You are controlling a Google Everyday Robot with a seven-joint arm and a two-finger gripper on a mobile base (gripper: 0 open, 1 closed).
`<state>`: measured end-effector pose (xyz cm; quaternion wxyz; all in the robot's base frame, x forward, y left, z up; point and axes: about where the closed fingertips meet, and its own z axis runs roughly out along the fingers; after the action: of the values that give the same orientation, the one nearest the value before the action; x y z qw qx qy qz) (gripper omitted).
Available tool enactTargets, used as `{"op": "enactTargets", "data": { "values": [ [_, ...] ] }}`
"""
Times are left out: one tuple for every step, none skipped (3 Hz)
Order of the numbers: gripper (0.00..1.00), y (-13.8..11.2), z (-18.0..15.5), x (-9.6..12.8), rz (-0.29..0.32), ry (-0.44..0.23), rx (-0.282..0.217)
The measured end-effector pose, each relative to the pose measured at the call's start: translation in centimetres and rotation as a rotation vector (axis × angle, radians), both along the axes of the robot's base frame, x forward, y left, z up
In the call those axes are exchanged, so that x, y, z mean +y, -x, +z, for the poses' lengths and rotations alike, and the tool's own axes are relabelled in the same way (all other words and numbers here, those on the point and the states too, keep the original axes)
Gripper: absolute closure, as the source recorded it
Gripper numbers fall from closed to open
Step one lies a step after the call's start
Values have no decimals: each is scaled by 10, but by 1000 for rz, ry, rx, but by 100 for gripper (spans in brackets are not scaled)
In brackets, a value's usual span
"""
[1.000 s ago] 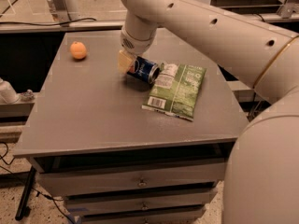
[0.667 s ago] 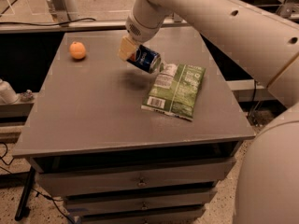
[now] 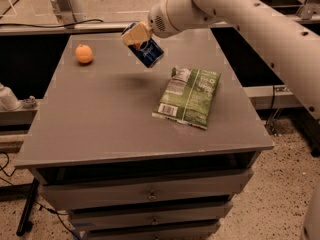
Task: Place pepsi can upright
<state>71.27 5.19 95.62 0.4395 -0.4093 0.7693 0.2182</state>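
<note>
The pepsi can [image 3: 148, 52], dark blue, hangs tilted in the air above the back middle of the grey table [image 3: 100, 119]. My gripper [image 3: 137, 36] is shut on the can's upper end, with its tan fingers [image 3: 135, 34] around it. The white arm reaches in from the upper right. The can casts a shadow on the tabletop below it and touches nothing else.
An orange fruit [image 3: 84, 54] sits at the table's back left. A green snack bag [image 3: 189, 97] lies flat to the right of centre. The table has drawers below its front edge. A white bottle [image 3: 8, 98] stands off the table at the left.
The gripper has lifted the can off the table, up and away from the snack bag. The arm has risen with it.
</note>
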Motion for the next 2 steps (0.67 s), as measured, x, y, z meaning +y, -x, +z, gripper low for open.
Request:
{"op": "enactTargets", "data": {
  "values": [
    [100,-11,4,3,20,-254,-67],
    [100,-2,26,30,69,-320,-126]
  ]
}}
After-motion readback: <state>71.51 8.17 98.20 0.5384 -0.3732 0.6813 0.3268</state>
